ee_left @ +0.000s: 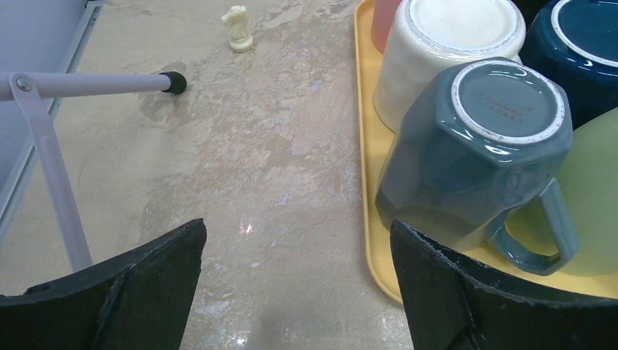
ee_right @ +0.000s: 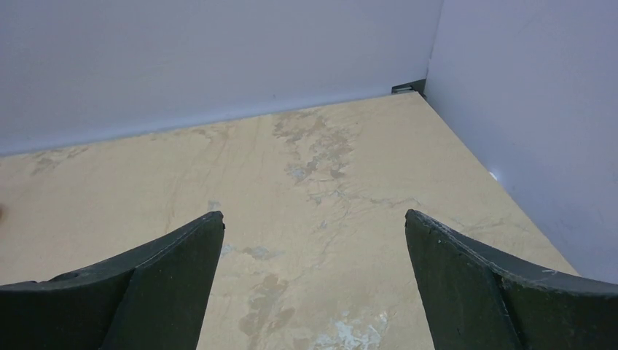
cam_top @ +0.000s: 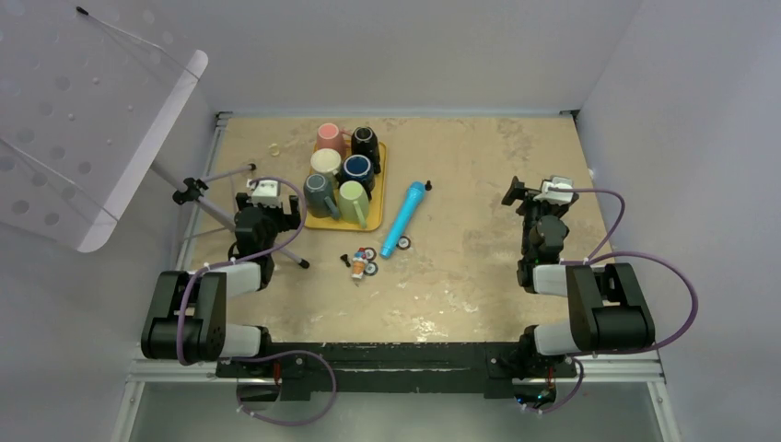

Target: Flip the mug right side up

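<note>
The left gripper (ee_left: 295,240) has its jaws spread wide with nothing between them. It hangs low over bare table (ee_left: 240,160), just beside the left edge of a yellow tray (ee_left: 368,168). The right gripper (ee_right: 313,219) is also spread and empty. It sits well apart, near the table's right edge, facing the far right corner.

The mug to turn appears to be the grey-blue mug (ee_left: 466,160). It stands upside down, base ring up, at the tray's near left corner. Its handle (ee_left: 543,240) points toward the near edge and the green mug (ee_left: 590,189) beside it. An upturned cream mug (ee_left: 437,51) crowds it from the far side, touching or nearly so.

The step in hand looks like the approach to a grasp. To do it well, the left gripper should come in from the tray's left edge, an open side. The jaws should straddle the mug's body across two opposite flat facets, clear of the handle. The glazed sides look slick, so a firm, centred pinch matters. The mug should be lifted clear of its neighbours before the wrist rolls it over. It should then be set down flat, mouth up.
</note>
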You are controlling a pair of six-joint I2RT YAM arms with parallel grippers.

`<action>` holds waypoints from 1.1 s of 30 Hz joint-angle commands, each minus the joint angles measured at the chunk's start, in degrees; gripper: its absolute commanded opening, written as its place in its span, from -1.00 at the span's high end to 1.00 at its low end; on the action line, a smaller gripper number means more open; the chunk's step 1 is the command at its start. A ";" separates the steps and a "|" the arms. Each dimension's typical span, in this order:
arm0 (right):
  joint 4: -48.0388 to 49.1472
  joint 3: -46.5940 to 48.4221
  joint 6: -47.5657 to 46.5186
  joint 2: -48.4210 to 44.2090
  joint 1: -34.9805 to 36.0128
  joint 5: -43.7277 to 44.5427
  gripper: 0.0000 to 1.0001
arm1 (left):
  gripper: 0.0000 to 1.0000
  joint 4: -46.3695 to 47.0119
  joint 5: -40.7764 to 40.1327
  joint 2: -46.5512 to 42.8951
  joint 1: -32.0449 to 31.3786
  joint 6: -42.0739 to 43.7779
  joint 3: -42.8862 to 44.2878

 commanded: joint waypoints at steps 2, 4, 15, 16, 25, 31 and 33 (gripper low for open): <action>3.59 0.54 -1.04 -0.94 -0.07 1.74 -0.97 | -1.00 4.12 0.00 -0.65 0.42 -1.00 0.22; 3.71 0.45 -1.18 -0.94 -0.07 1.83 -0.97 | -1.00 4.01 2.24 -0.91 0.40 -0.36 0.23; -21.07 6.60 -0.97 -14.60 0.09 -5.99 -0.97 | -1.00 -61.34 40.63 -13.51 -0.40 31.53 31.88; -23.47 7.66 0.38 -16.31 0.07 -8.37 -0.97 | -1.00 -68.48 42.18 -13.11 -2.38 37.26 36.05; -31.39 13.39 5.05 -19.09 0.37 -30.08 -0.97 | -0.77 -99.17 23.96 -2.34 -26.75 77.20 51.52; -29.64 12.78 6.53 -18.40 0.70 -32.69 -0.97 | -0.64 -93.58 9.53 9.83 -36.12 87.11 53.73; -29.69 12.51 6.59 -18.43 0.73 -32.63 -0.97 | -0.58 -90.64 7.23 13.06 -37.09 89.76 53.81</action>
